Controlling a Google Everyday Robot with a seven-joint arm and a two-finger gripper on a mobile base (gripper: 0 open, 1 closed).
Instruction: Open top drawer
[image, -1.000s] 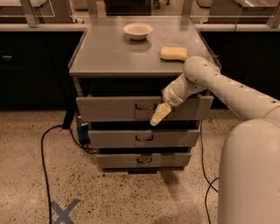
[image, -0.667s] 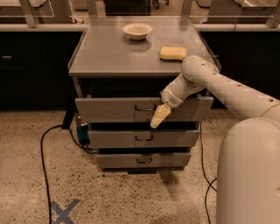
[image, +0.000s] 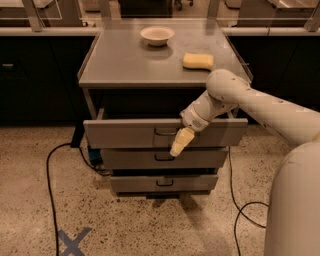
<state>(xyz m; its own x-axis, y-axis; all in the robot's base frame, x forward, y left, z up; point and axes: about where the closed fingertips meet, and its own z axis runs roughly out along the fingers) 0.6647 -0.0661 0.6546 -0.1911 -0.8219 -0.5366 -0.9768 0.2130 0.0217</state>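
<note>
The top drawer (image: 125, 133) is the widest grey front of the grey metal cabinet, with a small dark bar handle (image: 164, 132) at its centre. It stands pulled out a little, leaving a dark gap under the cabinet top (image: 125, 65). My gripper (image: 179, 145), cream-coloured, is at the drawer front just right of the handle and points down-left across the panel's lower edge. My white arm (image: 240, 97) reaches in from the right.
A white bowl (image: 157, 35) and a yellow sponge (image: 198, 60) lie on the cabinet top. The middle drawer (image: 130, 158) and bottom drawer (image: 140, 183) are closed. A black cable (image: 48, 170) and a blue X mark (image: 73, 241) are on the floor at left. My white body (image: 295, 210) is at right.
The top drawer front has come further out toward the camera, and my gripper has moved with it, staying beside the handle.
</note>
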